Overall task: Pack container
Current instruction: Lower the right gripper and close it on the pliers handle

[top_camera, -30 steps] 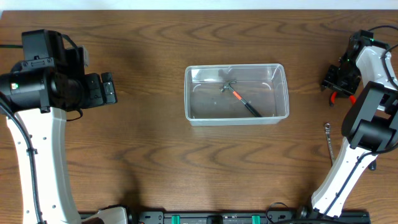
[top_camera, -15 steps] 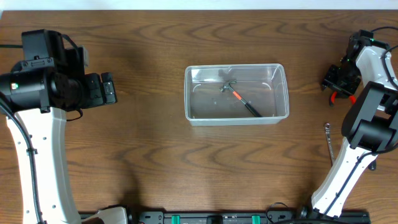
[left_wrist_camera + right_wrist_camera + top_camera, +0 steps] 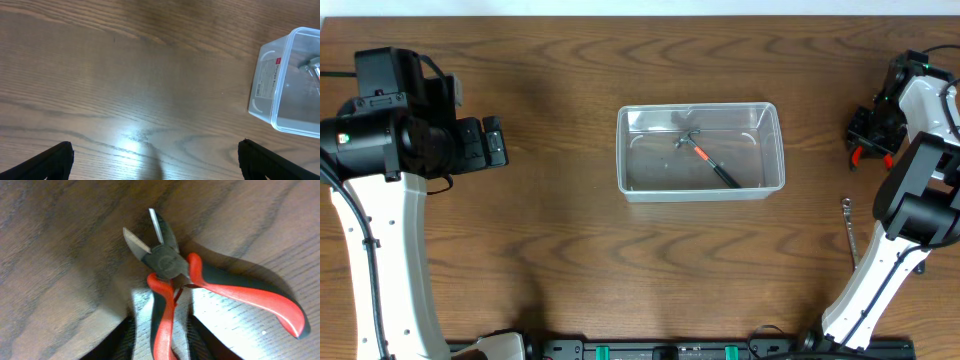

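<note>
The container (image 3: pixel 622 150), a clear plastic tub, stands mid-table with a small orange-and-black handled tool (image 3: pixel 708 160) lying in it. Its label end shows at the right of the left wrist view (image 3: pixel 272 75). Red-and-black side cutters (image 3: pixel 170 265) lie on the wood at the far right (image 3: pixel 861 154). My right gripper (image 3: pixel 162 340) is down over them (image 3: pixel 868 130). One red handle runs between its fingers with a narrow gap on each side. My left gripper (image 3: pixel 155 162) hovers open over bare wood, well left of the tub (image 3: pixel 498 142).
A thin metal tool (image 3: pixel 848 225) lies on the table near my right arm's base, below the cutters. A dark rail (image 3: pixel 670 350) runs along the table's front edge.
My right gripper has shifted slightly to the right over the cutters and its fingers have drawn closer together. The left arm and the tub have not moved.
</note>
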{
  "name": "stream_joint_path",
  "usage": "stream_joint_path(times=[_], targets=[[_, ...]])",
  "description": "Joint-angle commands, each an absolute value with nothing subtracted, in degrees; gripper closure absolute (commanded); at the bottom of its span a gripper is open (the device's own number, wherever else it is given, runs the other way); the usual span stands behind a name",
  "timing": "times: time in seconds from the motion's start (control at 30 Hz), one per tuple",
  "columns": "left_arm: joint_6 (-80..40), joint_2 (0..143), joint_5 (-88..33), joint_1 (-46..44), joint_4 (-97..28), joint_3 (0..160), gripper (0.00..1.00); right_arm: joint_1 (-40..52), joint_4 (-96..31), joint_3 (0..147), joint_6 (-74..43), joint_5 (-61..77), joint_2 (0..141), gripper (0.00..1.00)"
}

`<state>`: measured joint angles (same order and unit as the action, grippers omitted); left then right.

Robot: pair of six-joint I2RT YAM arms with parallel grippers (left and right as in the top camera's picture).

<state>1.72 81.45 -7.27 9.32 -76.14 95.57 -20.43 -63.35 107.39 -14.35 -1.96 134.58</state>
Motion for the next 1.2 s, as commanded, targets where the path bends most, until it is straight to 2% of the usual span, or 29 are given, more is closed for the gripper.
stream_joint_path(times=[0.0,0.4,0.67,0.8,1.17], targets=[[1.7,81.6,-6.8,9.6,-76.2,96.6,0.02,-21.1,-63.5,106.3,-13.6,-4.7,135.0,0.67],[1.7,81.6,-6.8,9.6,-76.2,96.6,0.02,-21.1,-63.2,106.3,-13.6,-4.8,135.0,0.77],[1.7,81.6,-6.8,9.6,-76.2,96.6,0.02,-21.0,-63.9,106.7,-13.6,-4.7,135.0,0.8],[1.7,81.6,-6.8,9.6,-76.0,96.6,0.02,-21.0,-65.0,107.7,-13.6,-4.8,135.0,0.86],[1.7,81.6,-6.8,9.6,-75.6,96.6,0.02,-20.6,-69.1,113.1,-12.6,-4.8,135.0,0.9]])
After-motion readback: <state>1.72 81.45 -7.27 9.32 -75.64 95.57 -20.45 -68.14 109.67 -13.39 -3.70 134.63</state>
